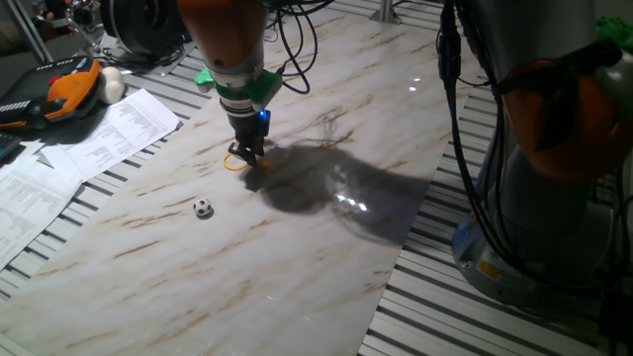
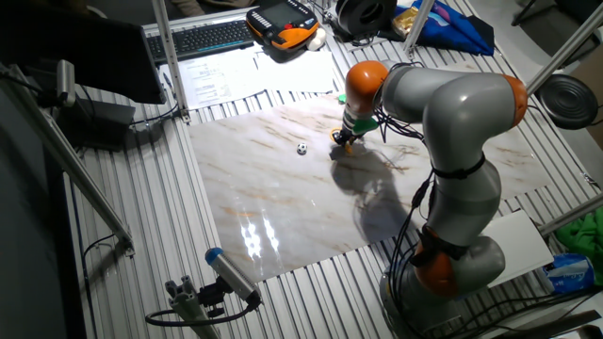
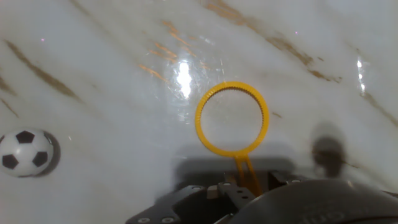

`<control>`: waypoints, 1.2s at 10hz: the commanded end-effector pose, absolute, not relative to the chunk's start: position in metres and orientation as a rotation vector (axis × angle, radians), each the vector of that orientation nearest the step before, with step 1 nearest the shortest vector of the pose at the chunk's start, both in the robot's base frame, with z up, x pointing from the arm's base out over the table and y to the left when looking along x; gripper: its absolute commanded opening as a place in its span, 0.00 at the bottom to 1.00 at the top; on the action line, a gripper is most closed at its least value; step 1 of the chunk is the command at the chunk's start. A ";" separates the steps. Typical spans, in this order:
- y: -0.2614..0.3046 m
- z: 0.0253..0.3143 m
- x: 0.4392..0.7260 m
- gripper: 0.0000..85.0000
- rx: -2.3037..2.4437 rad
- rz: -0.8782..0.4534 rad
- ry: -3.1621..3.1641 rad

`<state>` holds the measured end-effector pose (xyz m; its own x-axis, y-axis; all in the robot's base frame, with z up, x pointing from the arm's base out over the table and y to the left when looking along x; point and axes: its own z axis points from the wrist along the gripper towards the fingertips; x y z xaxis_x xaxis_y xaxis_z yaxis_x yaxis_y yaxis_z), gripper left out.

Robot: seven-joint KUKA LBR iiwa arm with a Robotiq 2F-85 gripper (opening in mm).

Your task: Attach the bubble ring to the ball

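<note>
The bubble ring (image 3: 232, 118) is a thin yellow-orange hoop with a short handle that runs down between my fingers. My gripper (image 3: 249, 183) is shut on that handle, low over the marble tabletop (image 1: 326, 227). In one fixed view the ring (image 1: 235, 163) sticks out from the gripper (image 1: 249, 156) toward the left. The soccer-patterned ball (image 1: 203, 208) rests on the marble a short way off, apart from the ring. It shows at the left edge of the hand view (image 3: 25, 152) and in the other fixed view (image 2: 301, 149), left of the gripper (image 2: 341, 141).
Printed papers (image 1: 99, 138) lie at the marble's left edge. An orange-black pendant (image 1: 59, 94) and a larger cream ball (image 1: 111, 84) sit behind them. The arm's base and cables (image 1: 534, 148) stand at the right. A keyboard (image 2: 203, 38) lies at the far side.
</note>
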<state>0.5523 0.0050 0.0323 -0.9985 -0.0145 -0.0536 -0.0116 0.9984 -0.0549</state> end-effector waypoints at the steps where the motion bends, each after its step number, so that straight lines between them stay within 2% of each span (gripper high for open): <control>1: 0.005 0.031 0.552 0.40 -0.019 -0.078 3.087; 9: 0.006 0.024 0.552 0.40 -0.029 -0.069 3.088; 10: 0.007 0.023 0.551 0.20 -0.031 -0.072 3.088; 12: 0.007 0.022 0.550 0.20 -0.048 -0.077 3.090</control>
<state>0.5503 0.0076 0.0225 -0.9982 -0.0334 -0.0503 -0.0308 0.9983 -0.0504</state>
